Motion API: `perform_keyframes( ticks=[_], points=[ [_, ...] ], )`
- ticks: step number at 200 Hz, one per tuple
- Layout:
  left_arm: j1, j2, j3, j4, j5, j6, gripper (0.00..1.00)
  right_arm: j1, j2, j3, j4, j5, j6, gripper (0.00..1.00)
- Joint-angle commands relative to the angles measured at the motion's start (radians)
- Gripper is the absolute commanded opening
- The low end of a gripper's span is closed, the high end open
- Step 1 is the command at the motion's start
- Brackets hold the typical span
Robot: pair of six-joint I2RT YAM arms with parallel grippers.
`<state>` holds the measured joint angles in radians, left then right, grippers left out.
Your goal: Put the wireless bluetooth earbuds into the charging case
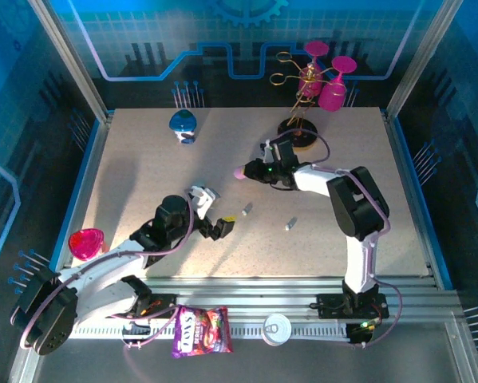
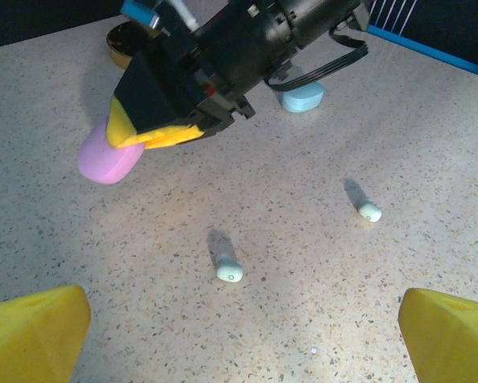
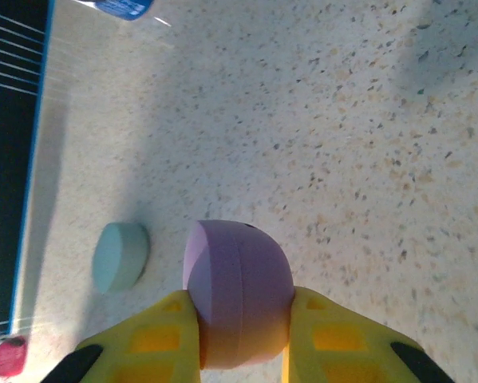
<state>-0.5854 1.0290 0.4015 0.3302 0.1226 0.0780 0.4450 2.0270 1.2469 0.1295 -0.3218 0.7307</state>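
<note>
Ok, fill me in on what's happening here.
The right gripper is clamped on the lilac case. The left gripper stands open over two loose earbuds lying on the table. A pale blue case lies beyond, and neither bud is in a case yet.

From overhead the earbuds (image 1: 247, 209) are just specks, can't read their tint. The lilac case (image 3: 237, 271) has its 3 o'clock end buried in the right gripper (image 3: 240, 299). The pale blue case (image 2: 301, 97) sits half behind the right arm (image 2: 254, 40).
</note>
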Motion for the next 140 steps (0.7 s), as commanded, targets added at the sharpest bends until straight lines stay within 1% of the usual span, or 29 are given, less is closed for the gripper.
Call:
perform_keyframes(
  ticks=[1,27,57,69,86,101,119,140],
  points=[
    [-0.005,0.0,0.01,-0.021,-0.02,-0.009,0.99,0.021,0.056,0.067,-0.061,0.045,-0.043,0.21],
    [-0.007,0.004,0.015,-0.019,-0.016,-0.012,0.99,0.019,0.076,0.083,-0.075,0.057,-0.056,0.28],
    [-0.007,0.005,0.018,-0.018,-0.015,-0.014,0.99,0.01,0.03,0.068,-0.11,0.078,-0.1,0.43],
    [-0.006,0.005,0.021,-0.015,-0.011,-0.017,0.99,0.002,-0.008,0.051,-0.125,0.097,-0.124,0.48],
    [-0.004,0.006,0.022,-0.004,-0.013,-0.031,0.99,-0.013,-0.071,0.02,-0.145,0.123,-0.163,0.58],
    [0.003,0.016,0.033,-0.013,-0.049,-0.061,0.99,-0.023,-0.132,-0.02,-0.158,0.154,-0.205,0.65],
    [0.029,0.037,0.067,-0.069,-0.081,-0.069,0.99,-0.027,-0.214,-0.073,-0.172,0.174,-0.268,0.76],
    [0.101,0.075,0.144,-0.187,-0.085,-0.078,0.99,-0.025,-0.313,-0.146,-0.17,0.181,-0.335,0.86]
  ],
)
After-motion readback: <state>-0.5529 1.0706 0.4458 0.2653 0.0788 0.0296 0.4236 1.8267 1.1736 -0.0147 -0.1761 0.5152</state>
